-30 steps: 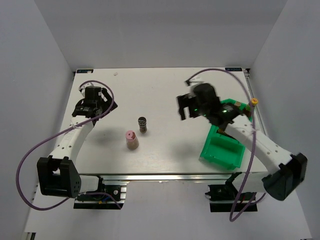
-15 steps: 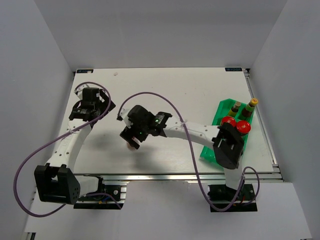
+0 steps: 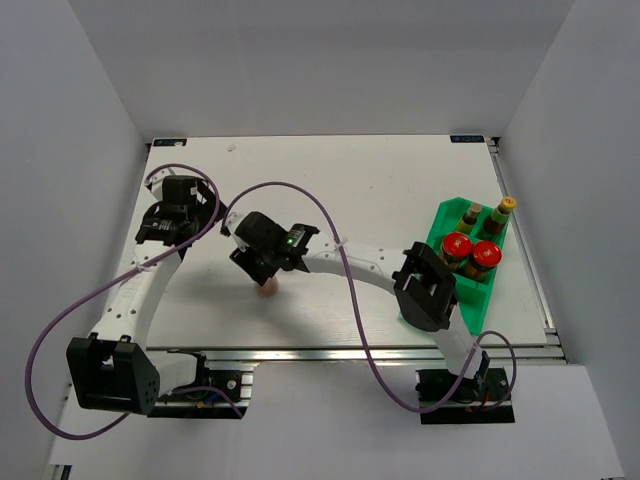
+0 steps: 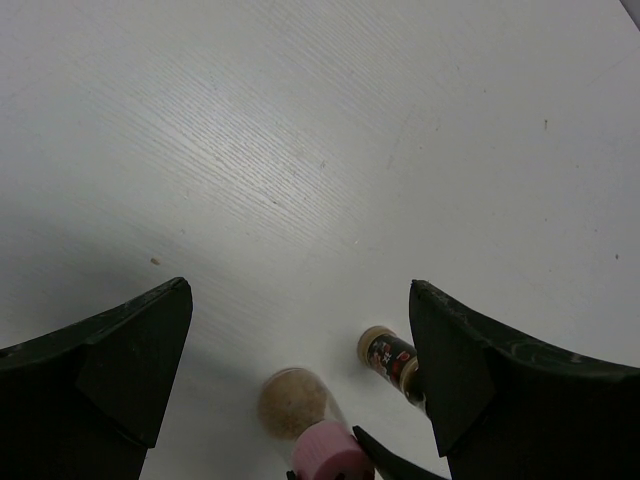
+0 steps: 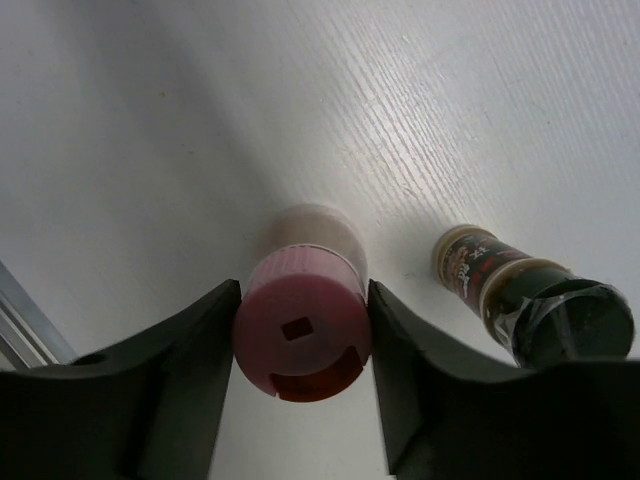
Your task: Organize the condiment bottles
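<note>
My right gripper (image 5: 303, 340) is shut on the pink-capped jar (image 5: 302, 335), which stands on the table with a finger pressed to each side of its cap. In the top view this gripper (image 3: 265, 272) covers most of the pink-capped jar (image 3: 267, 290). The small shaker (image 5: 520, 295) stands just right of the jar, untouched, and is hidden in the top view. My left gripper (image 3: 185, 205) hangs open and empty at the far left. From the left wrist view I see the jar (image 4: 310, 425) and the shaker (image 4: 392, 358) ahead of the left gripper (image 4: 300, 300).
The green bin (image 3: 478, 312) sits at the right edge. It holds two red-lidded jars (image 3: 457, 245) (image 3: 486, 252), a tan-capped brown bottle (image 3: 472, 213) and a yellow-capped green bottle (image 3: 505, 207). The right arm stretches across the table's middle.
The right arm swung from the bin across to the pink-capped jar, and its jaws closed on the cap. The left arm has barely moved.
</note>
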`<action>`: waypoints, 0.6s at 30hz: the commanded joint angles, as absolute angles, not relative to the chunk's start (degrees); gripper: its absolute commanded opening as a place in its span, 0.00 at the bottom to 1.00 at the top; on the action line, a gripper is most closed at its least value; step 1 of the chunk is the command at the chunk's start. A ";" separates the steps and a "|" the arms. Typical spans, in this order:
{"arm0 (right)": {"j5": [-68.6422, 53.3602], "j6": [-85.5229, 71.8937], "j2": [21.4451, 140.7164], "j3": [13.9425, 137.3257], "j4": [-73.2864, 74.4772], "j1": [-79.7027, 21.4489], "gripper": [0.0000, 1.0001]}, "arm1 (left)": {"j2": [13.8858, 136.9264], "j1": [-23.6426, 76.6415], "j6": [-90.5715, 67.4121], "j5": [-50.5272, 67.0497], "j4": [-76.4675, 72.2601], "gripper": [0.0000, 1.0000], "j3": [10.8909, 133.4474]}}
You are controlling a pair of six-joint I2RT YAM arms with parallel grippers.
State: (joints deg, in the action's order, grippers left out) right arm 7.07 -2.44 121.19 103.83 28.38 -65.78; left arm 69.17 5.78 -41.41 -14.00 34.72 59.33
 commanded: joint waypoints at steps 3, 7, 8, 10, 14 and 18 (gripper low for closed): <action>7.30 -4.66 117.43 103.36 28.30 -66.01 0.43 | 67.24 5.71 -40.96 -14.50 33.66 0.98 59.15; 5.28 -4.92 114.27 102.31 28.39 -66.09 0.35 | 67.41 5.71 -40.78 -14.41 33.49 0.98 59.33; 4.84 -4.92 113.21 101.87 28.74 -66.09 0.34 | 67.41 5.71 -40.69 -13.98 33.14 0.98 59.24; 3.26 -4.92 108.75 97.84 28.39 -66.09 0.33 | 67.41 5.71 -39.99 -12.84 32.00 0.98 58.72; 4.57 -8.34 98.37 86.86 28.39 -64.87 0.32 | 68.72 5.71 -36.92 -8.45 27.69 0.98 58.62; 11.41 -14.93 82.85 76.57 33.90 -62.15 0.32 | 70.13 5.71 -35.68 -4.49 24.53 0.98 58.19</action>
State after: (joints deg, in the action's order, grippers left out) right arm 6.31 -9.17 92.33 80.29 30.35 -64.47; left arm 69.69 5.78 -37.74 -8.43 28.75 58.52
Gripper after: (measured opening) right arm 0.557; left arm 0.982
